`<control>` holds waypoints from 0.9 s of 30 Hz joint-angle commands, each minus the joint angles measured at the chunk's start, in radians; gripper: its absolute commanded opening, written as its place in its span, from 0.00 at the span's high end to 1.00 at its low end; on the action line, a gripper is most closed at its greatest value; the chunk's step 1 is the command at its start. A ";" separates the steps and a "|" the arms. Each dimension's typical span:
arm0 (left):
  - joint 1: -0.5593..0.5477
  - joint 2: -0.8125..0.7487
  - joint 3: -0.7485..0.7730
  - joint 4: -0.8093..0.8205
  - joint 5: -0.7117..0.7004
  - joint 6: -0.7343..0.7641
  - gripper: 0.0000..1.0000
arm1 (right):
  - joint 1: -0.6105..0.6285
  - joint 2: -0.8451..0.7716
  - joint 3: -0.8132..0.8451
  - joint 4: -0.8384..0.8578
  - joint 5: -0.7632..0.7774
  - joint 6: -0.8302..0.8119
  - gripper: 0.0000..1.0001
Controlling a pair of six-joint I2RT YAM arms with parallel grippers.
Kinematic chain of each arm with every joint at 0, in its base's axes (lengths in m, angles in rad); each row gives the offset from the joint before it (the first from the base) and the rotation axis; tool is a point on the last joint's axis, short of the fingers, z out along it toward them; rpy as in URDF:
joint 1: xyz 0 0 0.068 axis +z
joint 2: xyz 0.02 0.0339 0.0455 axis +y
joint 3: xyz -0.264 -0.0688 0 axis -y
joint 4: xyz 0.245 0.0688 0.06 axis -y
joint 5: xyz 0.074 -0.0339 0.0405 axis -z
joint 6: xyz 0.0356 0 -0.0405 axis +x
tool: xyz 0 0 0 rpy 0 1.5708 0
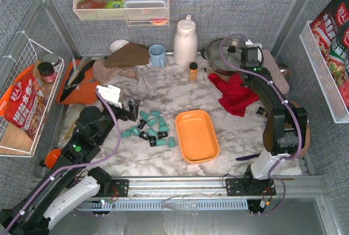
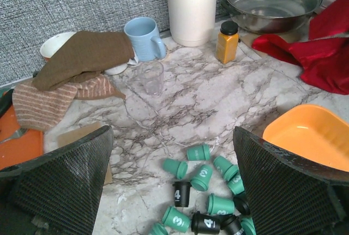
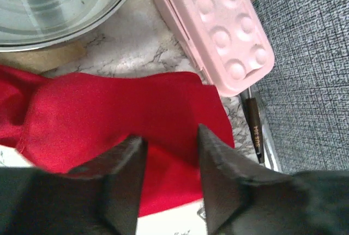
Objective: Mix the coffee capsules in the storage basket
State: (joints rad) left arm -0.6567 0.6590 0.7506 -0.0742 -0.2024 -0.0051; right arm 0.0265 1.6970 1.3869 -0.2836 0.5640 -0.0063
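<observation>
Several coffee capsules (image 1: 151,128), mostly teal with a few black, lie on their sides in a loose heap on the marble table, just left of the storage basket (image 1: 197,135). The basket is an orange tray with nothing in it. My left gripper (image 2: 174,191) hangs wide open over the heap's left part, its mesh fingers (image 2: 65,183) on either side of the capsules (image 2: 204,191) and holding nothing. The basket's corner (image 2: 311,134) shows at the right in the left wrist view. My right gripper (image 3: 172,137) is far back right over a red cloth (image 3: 109,115), jaws apart with the cloth between them.
At the back stand a white thermos (image 1: 185,41), a blue mug (image 1: 157,55), a small yellow jar (image 1: 193,71), a lidded pot (image 1: 232,52) and a pink egg tray (image 3: 218,28). Brown cloths (image 1: 122,60) and a clear glass (image 2: 148,77) sit back left. White wire racks (image 1: 24,98) line the side walls.
</observation>
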 commanded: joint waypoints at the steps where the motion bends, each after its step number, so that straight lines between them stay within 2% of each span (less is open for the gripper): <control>1: 0.000 0.002 -0.004 0.036 0.006 0.009 0.01 | -0.004 -0.007 0.037 -0.093 -0.005 0.080 0.49; 4: 0.000 0.007 -0.010 0.034 0.005 0.015 0.01 | -0.004 -0.046 0.064 -0.144 -0.017 0.100 0.37; 7: 0.000 0.012 -0.011 0.034 0.004 0.017 0.01 | 0.001 -0.108 0.084 -0.191 -0.036 0.130 0.32; 12: 0.001 0.016 -0.012 0.023 0.001 0.021 0.01 | 0.054 -0.241 0.097 -0.319 -0.053 0.225 0.33; 14: 0.001 0.016 -0.007 0.013 -0.001 0.016 0.01 | 0.084 -0.300 0.074 -0.376 -0.124 0.243 0.35; 18: 0.000 0.008 -0.014 0.016 0.015 0.011 0.01 | 0.163 -0.445 -0.072 -0.405 -0.290 0.247 0.37; 22: 0.000 -0.009 -0.027 0.029 0.028 0.006 0.01 | 0.245 -0.563 -0.257 -0.433 -0.378 0.261 0.37; 27: 0.000 -0.022 -0.040 0.043 0.034 0.005 0.01 | 0.288 -0.699 -0.513 -0.400 -0.481 0.308 0.41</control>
State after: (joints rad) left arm -0.6567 0.6434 0.7170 -0.0746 -0.1806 0.0025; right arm 0.2913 1.0657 1.0027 -0.6807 0.1978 0.2523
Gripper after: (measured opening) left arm 0.992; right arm 0.602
